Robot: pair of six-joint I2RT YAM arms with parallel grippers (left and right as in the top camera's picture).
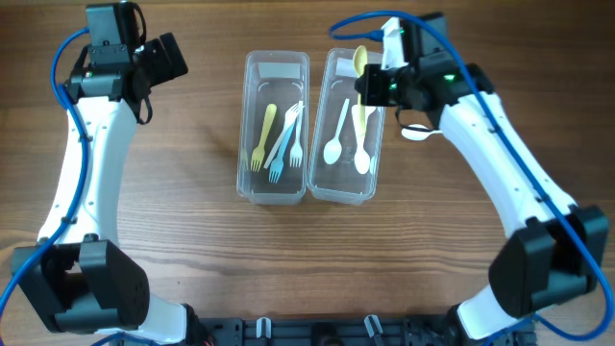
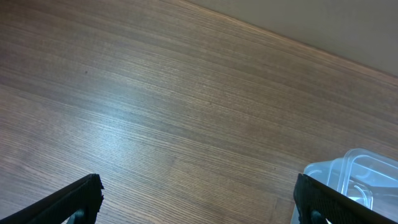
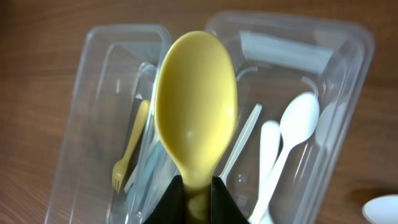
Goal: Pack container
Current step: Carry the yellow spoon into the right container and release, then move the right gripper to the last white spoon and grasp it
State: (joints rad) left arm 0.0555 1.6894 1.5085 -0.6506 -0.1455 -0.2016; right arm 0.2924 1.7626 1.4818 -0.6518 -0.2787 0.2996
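Observation:
Two clear containers stand side by side. The left container [image 1: 274,125] holds yellow, blue and white forks [image 1: 279,139]. The right container [image 1: 348,130] holds white spoons [image 1: 336,135]. My right gripper [image 1: 373,86] hovers over the right container's far end, shut on a yellow spoon [image 1: 359,61]. In the right wrist view the fingers [image 3: 194,186] pinch the spoon's neck and its bowl [image 3: 196,106] sticks out over both containers. My left gripper [image 1: 165,58] is open and empty over bare table, far left of the containers; it also shows in the left wrist view [image 2: 199,202].
A white spoon bowl [image 3: 382,208] lies on the table right of the right container [image 3: 329,112]. A corner of the left container [image 2: 354,177] shows at the lower right of the left wrist view. The wooden table [image 1: 173,240] extends around the containers.

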